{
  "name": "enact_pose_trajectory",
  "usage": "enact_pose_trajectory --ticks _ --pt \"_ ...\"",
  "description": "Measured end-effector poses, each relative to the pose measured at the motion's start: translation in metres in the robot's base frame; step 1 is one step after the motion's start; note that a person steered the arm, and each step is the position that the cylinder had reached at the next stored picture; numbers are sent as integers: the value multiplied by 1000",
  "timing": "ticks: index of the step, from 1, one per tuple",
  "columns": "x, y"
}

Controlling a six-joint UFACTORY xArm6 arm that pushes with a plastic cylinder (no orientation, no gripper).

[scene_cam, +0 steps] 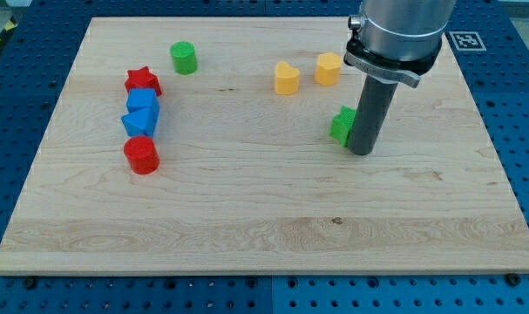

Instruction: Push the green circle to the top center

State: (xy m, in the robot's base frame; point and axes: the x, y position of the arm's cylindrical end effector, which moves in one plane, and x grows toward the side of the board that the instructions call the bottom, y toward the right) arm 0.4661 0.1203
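My arm ends in no hand, so there is nothing to stand apart or together: only a dark rod, and my tip [362, 152] rests on the table [264, 235] right of centre. It touches the right side of a green block [341, 126], whose shape I cannot make out because the rod hides part of it.

The wooden table fills most of the view, with a blue pegboard [508, 78] around it.

The green circle [184, 58] stands near the table's top edge, left of centre, well apart from my tip.

Two yellow blocks sit near the top, right of centre: a yellow block [287, 78] to the left and a yellow block with flat sides [328, 68] just beside it, to the view's right and slightly higher.

On the view's left, four blocks form a column. A red star [143, 83] is uppermost, a blue cube [143, 102] touches it below, another blue block [139, 121] follows, and a red circle [142, 155] is lowest.
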Motion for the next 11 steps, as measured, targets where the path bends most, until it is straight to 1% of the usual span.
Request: enact_pose_trajectory --ticks 2,3,4,5,6,7,8,9,11 --pt "-25 0" --pt "-22 0" --pt "-2 -10" --pt "-12 -60" --pt "-48 -127" --pt "-71 -191" --pt "-100 -230" --pt "-133 -254" --pt "-166 -283"
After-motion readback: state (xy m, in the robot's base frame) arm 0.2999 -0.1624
